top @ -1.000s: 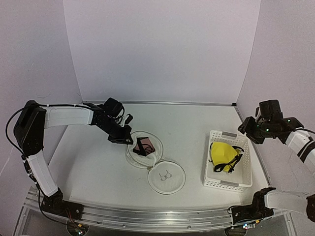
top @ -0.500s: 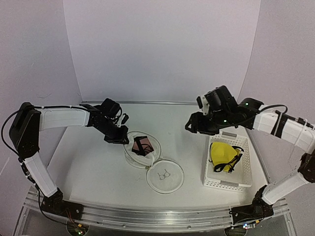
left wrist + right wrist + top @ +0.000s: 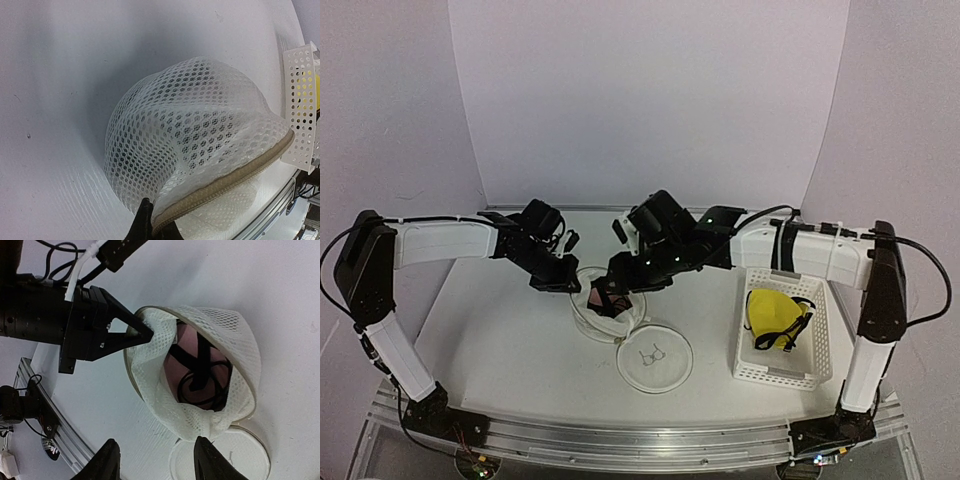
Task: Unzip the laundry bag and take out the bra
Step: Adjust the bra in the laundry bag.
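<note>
The laundry bag was noted near the middle of the table, already unzipped. Its round face lay flat against the bag's near side, and the mouth was tipped up and open. The left gripper was seen closed on the left rim of the bag, pinching mesh and zipper tape together and so holding the mouth up. The right gripper was hung just above the opening, jaws apart, nothing between them. The bra, pink with black straps, was seen bunched inside, well below the rim. It was judged light, soft and limp, likely to fold and trail its straps when lifted. A pinch on the black strap cluster or on a cup edge was judged the best hold, kept clear of the mesh. The mesh itself was judged flimsy, with only the rim stiff, so a snagged strap could be expected to drag the whole bag along unless the rim was kept pinned. A basket holding a yellow garment was noted well apart on the right.
</note>
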Tool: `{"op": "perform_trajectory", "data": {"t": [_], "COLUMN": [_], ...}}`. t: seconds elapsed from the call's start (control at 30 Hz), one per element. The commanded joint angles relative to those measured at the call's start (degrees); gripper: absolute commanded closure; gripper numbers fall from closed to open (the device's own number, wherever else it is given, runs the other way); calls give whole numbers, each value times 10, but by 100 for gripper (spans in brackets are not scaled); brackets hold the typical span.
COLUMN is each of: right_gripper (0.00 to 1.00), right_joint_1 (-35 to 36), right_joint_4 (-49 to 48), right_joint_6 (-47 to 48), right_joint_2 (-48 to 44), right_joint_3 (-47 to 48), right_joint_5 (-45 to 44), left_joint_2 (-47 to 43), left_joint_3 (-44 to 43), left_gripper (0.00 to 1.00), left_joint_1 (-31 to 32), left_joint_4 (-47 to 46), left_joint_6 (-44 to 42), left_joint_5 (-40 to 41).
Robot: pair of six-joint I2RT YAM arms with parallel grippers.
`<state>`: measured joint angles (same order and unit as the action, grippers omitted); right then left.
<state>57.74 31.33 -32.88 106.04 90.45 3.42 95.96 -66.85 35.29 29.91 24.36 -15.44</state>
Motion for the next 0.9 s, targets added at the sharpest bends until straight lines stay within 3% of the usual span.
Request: {"op": "perform_trajectory", "data": {"t": [0.0, 0.47, 0.87], "right_gripper": [51, 59, 43], "right_joint_1": [3, 3, -12], "right_joint_4": [-16, -4, 23], "right_joint_6": [3, 2, -3], "right_joint_2": [43, 175, 210], "right_joint_3": [53, 113, 110], "right_joint_5": [15, -55, -189], "left_joint_2": [-15, 9, 36], "left_joint_3": [-3, -28, -48], "left_gripper": [100, 100, 100], "left_joint_1": [2, 4, 11], "left_joint_4": [-10, -10, -9], "left_joint_6": [4, 5, 4], "left_joint_5": [-11, -20, -34]}}
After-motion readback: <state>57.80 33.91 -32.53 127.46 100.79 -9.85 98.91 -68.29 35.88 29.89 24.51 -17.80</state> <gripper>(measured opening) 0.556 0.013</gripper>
